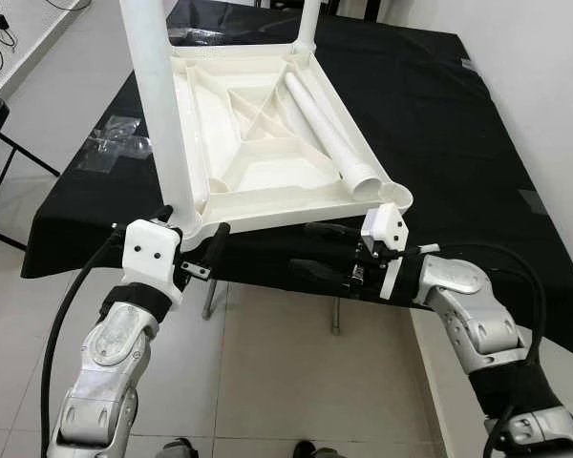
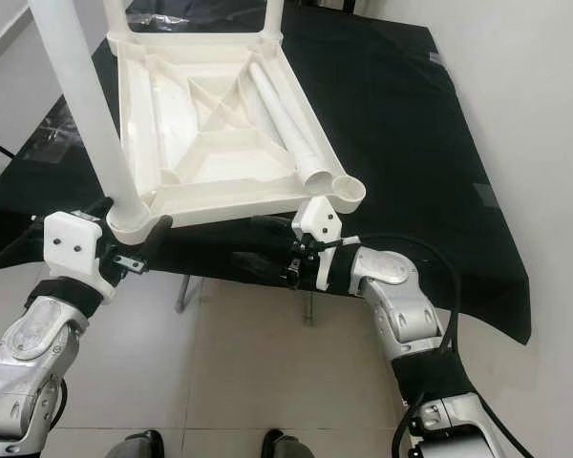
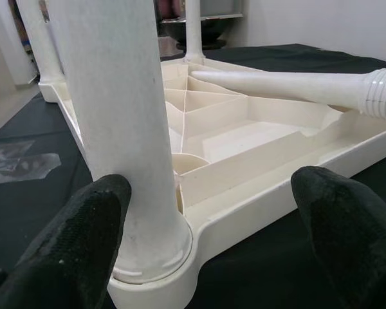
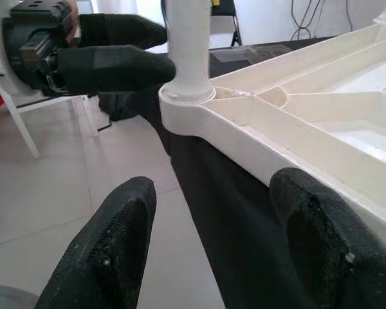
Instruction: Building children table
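no writing on upturned table top (image 1: 267,143)

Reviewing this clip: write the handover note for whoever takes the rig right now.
Left pincer: open, fingers either side of the base of the near-left upright white plastic leg, seated in its corner socket.
Right pincer: open, at the table edge under the empty near-right socket.
Upside-down white plastic tabletop lies on the black-clothed table. Three legs stand fitted.
Left to do: the loose white leg lying in the tabletop still needs fitting into the empty socket.
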Robot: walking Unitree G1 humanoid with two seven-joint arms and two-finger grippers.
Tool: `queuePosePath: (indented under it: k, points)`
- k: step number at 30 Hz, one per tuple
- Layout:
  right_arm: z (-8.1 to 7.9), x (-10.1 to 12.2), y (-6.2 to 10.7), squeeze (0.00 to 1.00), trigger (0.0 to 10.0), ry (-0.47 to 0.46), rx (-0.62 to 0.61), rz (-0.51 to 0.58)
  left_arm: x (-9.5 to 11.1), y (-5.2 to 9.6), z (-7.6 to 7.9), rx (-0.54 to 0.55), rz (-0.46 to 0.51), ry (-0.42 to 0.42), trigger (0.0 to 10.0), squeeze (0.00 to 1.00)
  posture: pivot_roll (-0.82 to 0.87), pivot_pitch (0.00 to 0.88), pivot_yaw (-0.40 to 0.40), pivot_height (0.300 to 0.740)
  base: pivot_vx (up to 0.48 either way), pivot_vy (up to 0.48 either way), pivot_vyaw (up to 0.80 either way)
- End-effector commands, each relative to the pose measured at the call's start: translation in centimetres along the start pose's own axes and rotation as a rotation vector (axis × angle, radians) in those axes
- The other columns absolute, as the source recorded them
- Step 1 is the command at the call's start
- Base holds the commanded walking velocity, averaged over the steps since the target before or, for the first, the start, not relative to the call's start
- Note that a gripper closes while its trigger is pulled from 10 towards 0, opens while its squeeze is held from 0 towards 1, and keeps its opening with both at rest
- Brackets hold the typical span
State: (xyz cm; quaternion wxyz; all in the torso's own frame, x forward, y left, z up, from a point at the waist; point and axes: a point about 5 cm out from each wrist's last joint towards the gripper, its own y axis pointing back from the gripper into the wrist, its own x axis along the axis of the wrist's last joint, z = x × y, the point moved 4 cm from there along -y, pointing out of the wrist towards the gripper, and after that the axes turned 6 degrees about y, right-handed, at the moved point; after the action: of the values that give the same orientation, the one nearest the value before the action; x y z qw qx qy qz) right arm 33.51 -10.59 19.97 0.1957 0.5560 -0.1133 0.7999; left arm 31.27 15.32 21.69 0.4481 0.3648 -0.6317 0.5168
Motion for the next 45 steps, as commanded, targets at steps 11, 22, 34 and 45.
queuePosePath:
  k: [11, 22, 34, 45]
  points:
    - [-1.0, -0.2, 0.2, 0.0, 10.0, -0.023, 0.013, 0.0, 2.4, -1.9, -6.9, 0.193, 0.084, -0.192, 10.0, 0.0, 0.05, 0.253, -0.081, 0.74, 0.0, 0.0, 0.0]
    - [-2.0, -0.2, 0.2, 0.0, 10.0, -0.043, 0.016, 0.001, 4.5, -1.3, -15.6, 0.355, 0.078, -0.372, 10.0, 0.0, 0.03, 0.271, -0.091, 0.74, 0.0, 0.0, 0.0]
    - [-3.0, -0.2, -0.9, 0.0, 10.0, -0.053, 0.042, 0.003, 5.7, -4.2, -13.8, 0.167, 0.124, -0.331, 10.0, 0.0, 0.03, 0.273, -0.099, 0.74, 0.0, 0.0, 0.0]
    - [-2.6, -0.2, -0.6, 0.0, 10.0, -0.064, -0.021, 0.014, 5.3, -1.4, -8.3, -0.012, 0.135, -0.211, 10.0, 0.0, 0.04, 0.276, -0.074, 0.74, 0.0, 0.0, 0.0]
